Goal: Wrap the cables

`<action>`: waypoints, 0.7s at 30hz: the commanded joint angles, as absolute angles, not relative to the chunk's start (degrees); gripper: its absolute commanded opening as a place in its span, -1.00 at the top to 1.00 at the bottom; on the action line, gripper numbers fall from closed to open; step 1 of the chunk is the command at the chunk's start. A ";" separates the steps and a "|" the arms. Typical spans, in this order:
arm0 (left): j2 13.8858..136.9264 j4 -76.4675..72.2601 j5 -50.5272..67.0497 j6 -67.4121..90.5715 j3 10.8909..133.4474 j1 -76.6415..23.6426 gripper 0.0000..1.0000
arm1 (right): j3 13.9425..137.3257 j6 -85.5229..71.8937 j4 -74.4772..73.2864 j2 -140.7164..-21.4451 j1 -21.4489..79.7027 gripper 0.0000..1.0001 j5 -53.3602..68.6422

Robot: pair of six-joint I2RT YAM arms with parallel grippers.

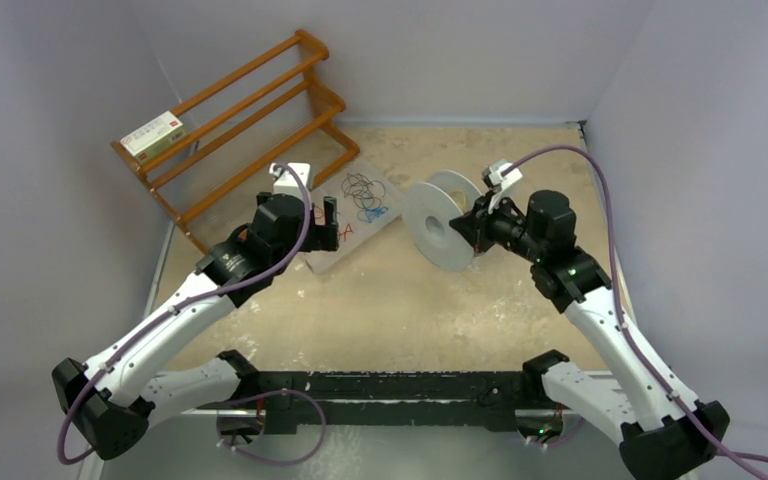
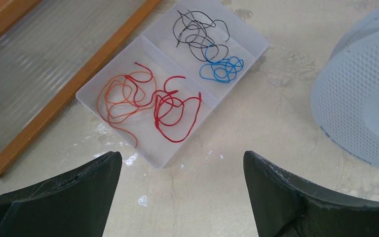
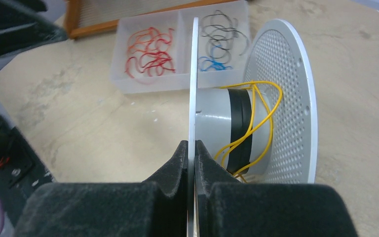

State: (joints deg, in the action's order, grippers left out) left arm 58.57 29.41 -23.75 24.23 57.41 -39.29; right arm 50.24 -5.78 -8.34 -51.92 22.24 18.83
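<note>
The left gripper (image 2: 181,162) hangs with its dark fingers (image 2: 79,197) spread wide and nothing between them, only bare table (image 2: 227,190) under the gap. Just beyond the fingertips lies a clear tray (image 2: 155,148) of two compartments. The nearer one holds a red cable (image 2: 168,101) tangled against a looser orange cable (image 2: 123,96). The farther one holds a black cable (image 2: 197,34) with a small blue cable (image 2: 222,69) touching its near side. A wooden rack (image 2: 103,54) runs beside the tray, left of the fingers.

The right gripper (image 3: 191,148) is clamped on the near flange of a white spool (image 3: 288,89) (the thin disc runs edge-on straight out from between the pads). Right of that flange, a yellow cable (image 3: 271,116) loops loosely round the grey hub, over a black band (image 3: 241,123). The tray sits farther off.
</note>
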 commanded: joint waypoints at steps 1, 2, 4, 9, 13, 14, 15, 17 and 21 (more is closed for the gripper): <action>55.64 30.87 -29.23 22.24 58.01 -39.22 -0.86 | 51.20 -1.07 -3.21 -49.27 25.22 1.00 27.80; 55.11 31.53 -29.99 21.79 57.94 -39.14 -0.86 | 51.08 -0.45 -3.05 -49.72 26.20 1.00 28.50; 53.54 32.51 -32.19 20.95 57.53 -39.20 -0.86 | 51.30 1.04 -2.72 -51.01 29.09 1.00 28.54; 50.11 34.59 -39.98 20.74 57.22 -39.20 -0.85 | 52.70 6.61 -0.77 -54.21 38.68 1.00 24.20; 46.83 35.07 -44.43 21.71 56.44 -39.23 -0.84 | 54.87 10.99 -0.43 -58.85 46.19 1.00 20.03; 45.97 35.01 -45.14 21.97 56.26 -39.24 -0.84 | 54.94 11.88 -0.11 -60.08 48.13 1.00 19.37; 45.15 35.03 -45.87 22.20 56.02 -39.23 -0.84 | 55.01 12.91 0.35 -61.19 49.50 1.00 18.82; 43.49 35.00 -47.65 23.25 55.52 -39.21 -0.84 | 55.93 14.92 1.91 -62.86 51.48 1.00 18.47; 40.38 33.50 -51.58 23.94 53.61 -39.20 -0.83 | 57.90 18.73 4.21 -65.69 54.64 1.00 17.73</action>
State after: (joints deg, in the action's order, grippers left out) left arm 43.05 35.66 -45.15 22.50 55.18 -39.29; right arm 52.60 12.14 -5.56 -65.34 52.38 19.90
